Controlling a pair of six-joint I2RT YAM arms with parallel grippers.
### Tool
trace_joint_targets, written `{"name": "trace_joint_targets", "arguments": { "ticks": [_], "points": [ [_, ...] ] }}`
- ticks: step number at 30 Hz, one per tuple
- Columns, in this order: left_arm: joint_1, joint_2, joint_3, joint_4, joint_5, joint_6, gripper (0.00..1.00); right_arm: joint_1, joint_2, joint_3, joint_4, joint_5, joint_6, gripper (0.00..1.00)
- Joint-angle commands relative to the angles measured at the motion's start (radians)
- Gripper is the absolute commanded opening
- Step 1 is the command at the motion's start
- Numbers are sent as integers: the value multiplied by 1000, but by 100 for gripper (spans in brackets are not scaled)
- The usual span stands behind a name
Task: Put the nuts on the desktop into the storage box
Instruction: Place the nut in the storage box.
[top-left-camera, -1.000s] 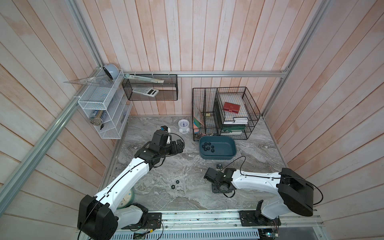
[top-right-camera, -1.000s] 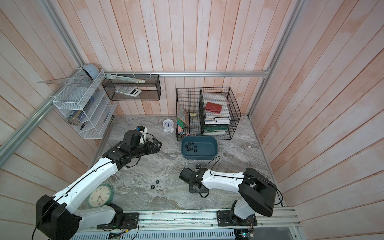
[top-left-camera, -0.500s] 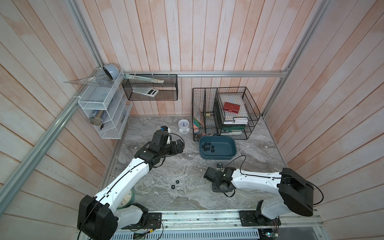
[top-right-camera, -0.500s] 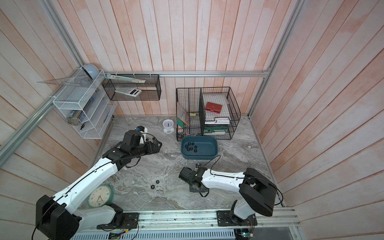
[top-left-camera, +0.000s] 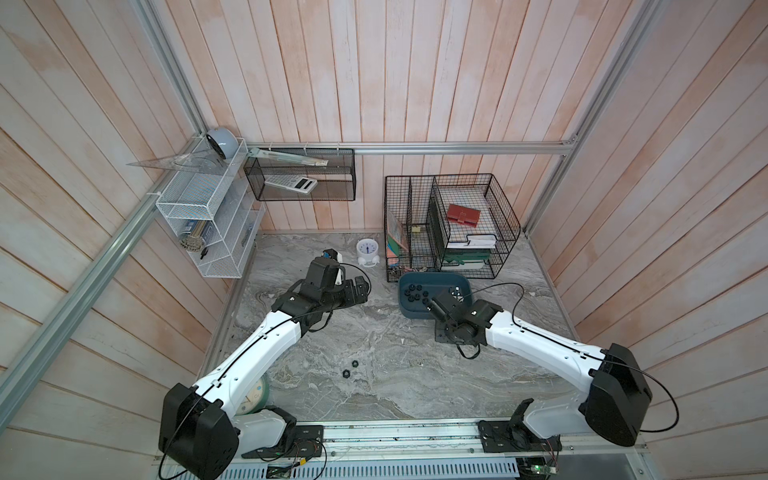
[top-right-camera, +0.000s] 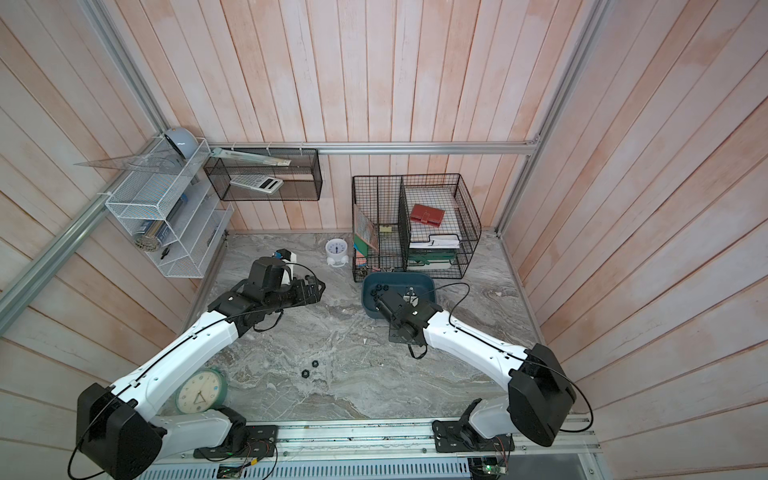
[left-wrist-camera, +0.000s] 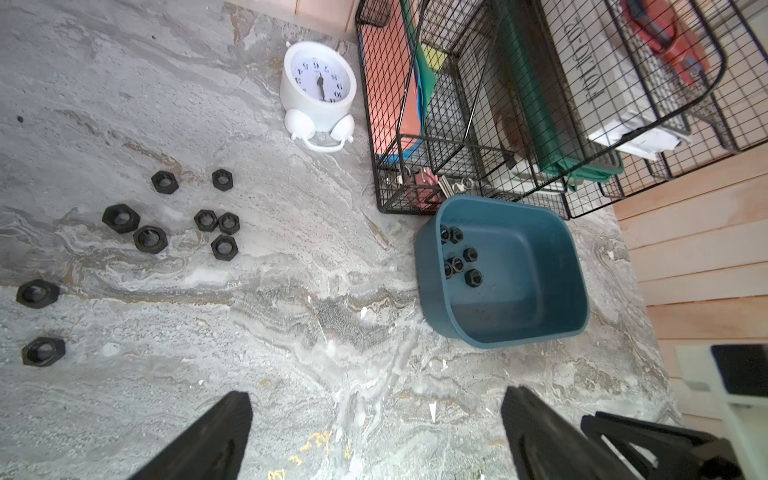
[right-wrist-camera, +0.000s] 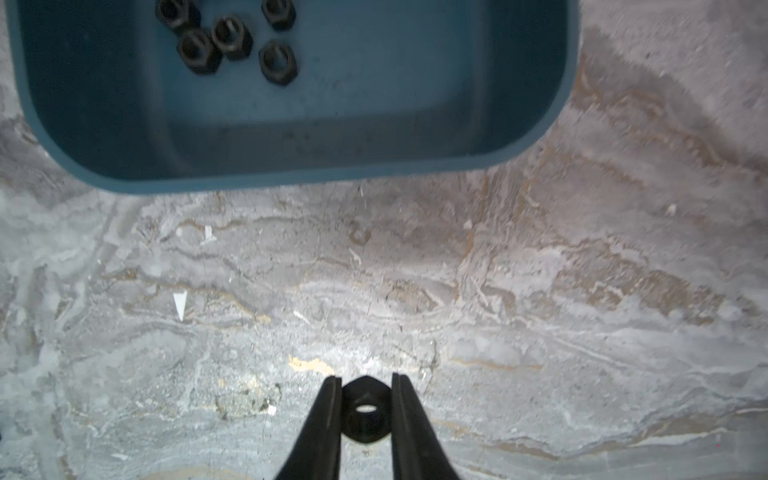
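Note:
My right gripper (right-wrist-camera: 365, 380) is shut on one black nut (right-wrist-camera: 365, 411), its hole showing between the fingers, held above the grey desktop (right-wrist-camera: 415, 270). The teal storage box (right-wrist-camera: 374, 83) lies just ahead with several nuts (right-wrist-camera: 228, 37) inside. In both top views this gripper (top-left-camera: 434, 306) (top-right-camera: 380, 305) hangs at the box's (top-left-camera: 440, 282) (top-right-camera: 399, 280) near rim. My left gripper (left-wrist-camera: 376, 399) (top-left-camera: 361, 286) stands open and empty, left of the box (left-wrist-camera: 519, 266). Several loose nuts (left-wrist-camera: 208, 220) lie on the desktop beside it. Two more nuts (top-left-camera: 351, 368) (top-right-camera: 310, 368) lie mid-desktop.
A white alarm clock (top-left-camera: 368, 251) (left-wrist-camera: 318, 89) stands at the back. Black wire baskets (top-left-camera: 453, 224) sit right behind the box. A white mesh rack (top-left-camera: 203, 224) hangs on the left wall, and a green clock (top-right-camera: 199, 392) lies by the left arm's base.
My right gripper closed on a nut down on the desktop, then rose and swung towards the storage box with it. The left arm stayed still.

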Motion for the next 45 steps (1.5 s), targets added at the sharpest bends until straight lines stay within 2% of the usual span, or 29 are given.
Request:
{"name": "trace_joint_targets", "arguments": {
  "ticks": [1,9,21,45],
  "points": [
    [-5,14,46,-6,-33,-6,100,-65,37,48,62,28,-150,20],
    [-2,43,95,-21,-59,-5,100,-187,279,249,141,-38,-322,21],
    [0,49,104,-31,-96,-2,100,-261,566,465,182,-92,-388,22],
    [14,60,100,-36,-116,7,100,-280,775,643,207,-139,-383,24]
  ]
}}
